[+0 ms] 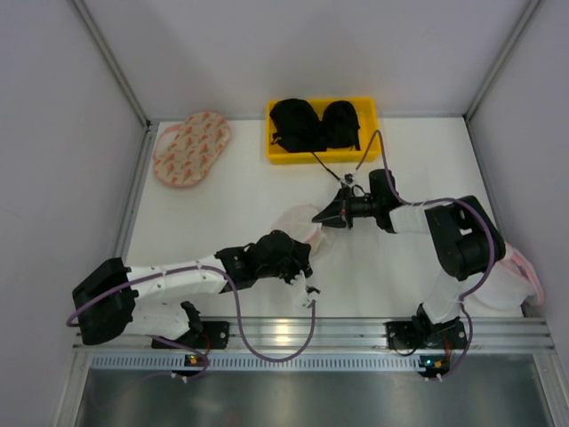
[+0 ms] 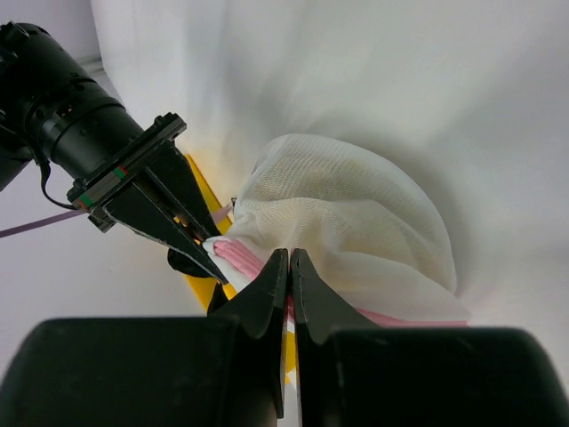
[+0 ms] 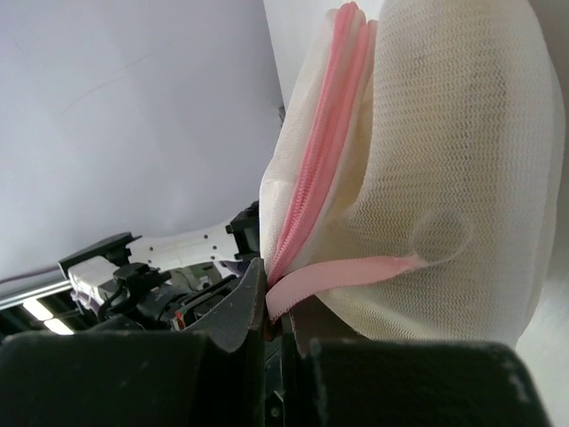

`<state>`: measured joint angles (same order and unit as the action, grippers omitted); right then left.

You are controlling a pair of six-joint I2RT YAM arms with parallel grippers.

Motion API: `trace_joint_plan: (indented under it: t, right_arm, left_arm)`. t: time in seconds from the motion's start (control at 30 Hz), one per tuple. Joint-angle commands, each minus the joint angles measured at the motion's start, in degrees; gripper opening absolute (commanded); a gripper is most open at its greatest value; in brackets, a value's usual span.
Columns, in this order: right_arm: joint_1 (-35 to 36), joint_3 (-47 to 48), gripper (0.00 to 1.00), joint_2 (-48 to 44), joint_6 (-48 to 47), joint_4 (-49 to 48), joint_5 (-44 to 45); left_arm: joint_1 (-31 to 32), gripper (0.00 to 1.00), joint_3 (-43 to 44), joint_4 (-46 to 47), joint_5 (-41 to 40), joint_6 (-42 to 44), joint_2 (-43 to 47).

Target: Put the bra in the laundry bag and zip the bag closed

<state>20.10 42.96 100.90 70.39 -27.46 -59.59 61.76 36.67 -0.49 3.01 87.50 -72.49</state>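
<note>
The laundry bag (image 1: 300, 219), white mesh with a pink zip rim, is held up between both grippers at the table's middle. My left gripper (image 1: 302, 271) is shut on its pink rim (image 2: 253, 264) from the near side, as the left wrist view (image 2: 290, 255) shows. My right gripper (image 1: 324, 216) is shut on the pink zip strip (image 3: 356, 271) at the bag's far edge, seen in the right wrist view (image 3: 274, 307). The bag (image 3: 444, 133) bulges, and a yellowish tint shows through its mesh (image 2: 356, 209). The bra itself is not plainly visible. The visible zip stretch looks closed.
A yellow bin (image 1: 270, 133) holding black bras (image 1: 313, 123) stands at the back centre. An oval pinkish bag with orange marks (image 1: 191, 148) lies at the back left. Another white and pink bag (image 1: 523, 274) lies to the right of the right arm. A metal rail (image 1: 311, 334) runs along the near edge.
</note>
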Motion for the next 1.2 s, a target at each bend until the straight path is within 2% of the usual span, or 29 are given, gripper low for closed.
trace_joint_plan:
  t: [0.0, 0.3, 0.4, 0.47, 0.5, 0.6, 0.7, 0.77, 0.87, 0.97, 1.1, 1.17]
  right_arm:
    - [0.03, 4.58, 0.00, -0.89, -5.96, 4.08, -0.35]
    - [-0.50, 17.58, 0.00, 5.08, -18.70, 18.39, -1.31]
    - [0.03, 22.68, 0.03, 5.10, -22.92, 23.49, -1.49]
    - [0.12, 24.53, 0.27, 4.66, -28.60, 29.10, -1.23]
    - [0.12, 26.11, 0.48, 4.39, -30.90, 34.35, -0.97]
    - [-0.58, 28.48, 0.78, 3.08, -39.52, 46.04, 0.87]
    - [-1.90, 30.77, 0.90, 0.97, -48.66, 54.50, 4.03]
    - [-2.51, 32.62, 0.91, -0.17, -54.36, 60.93, 5.36]
    - [-2.43, 32.54, 0.89, -2.55, -57.12, 65.16, 5.98]
    - [-1.03, 32.36, 0.75, -3.43, -59.48, 69.11, 5.01]
    - [2.40, 29.74, 0.57, -5.01, -58.53, 67.37, 5.54]
    - [4.24, 28.85, 0.55, -5.01, -57.39, 66.58, 5.28]
  left_arm:
    - [-0.15, 0.00, 1.57, -7.84, 4.46, -1.37, 4.37]
    - [0.12, 0.00, 2.62, -20.42, 15.52, -6.01, 9.47]
    - [0.29, 0.00, 4.11, -20.43, 14.41, -8.39, 7.11]
    - [0.29, 0.00, 7.01, -20.25, 13.17, -10.68, 4.91]
    - [0.29, 0.00, 8.23, -20.25, 12.21, -13.47, 2.38]
    - [0.29, 0.00, 11.67, -17.55, 11.32, -18.57, -0.45]
    - [0.29, 0.00, 12.64, -14.12, 10.18, -21.31, -1.60]
    - [0.29, 0.00, 13.34, -13.40, 9.57, -22.37, -1.95]
    - [0.29, 0.00, 13.96, -12.96, 8.95, -23.87, -2.83]
    - [0.29, 0.00, 14.05, -12.52, 8.86, -24.40, -3.10]
    - [0.29, 0.00, 14.40, -12.34, 8.86, -25.63, -3.27]
    - [0.29, 0.00, 14.40, -12.34, 8.77, -25.89, -3.10]
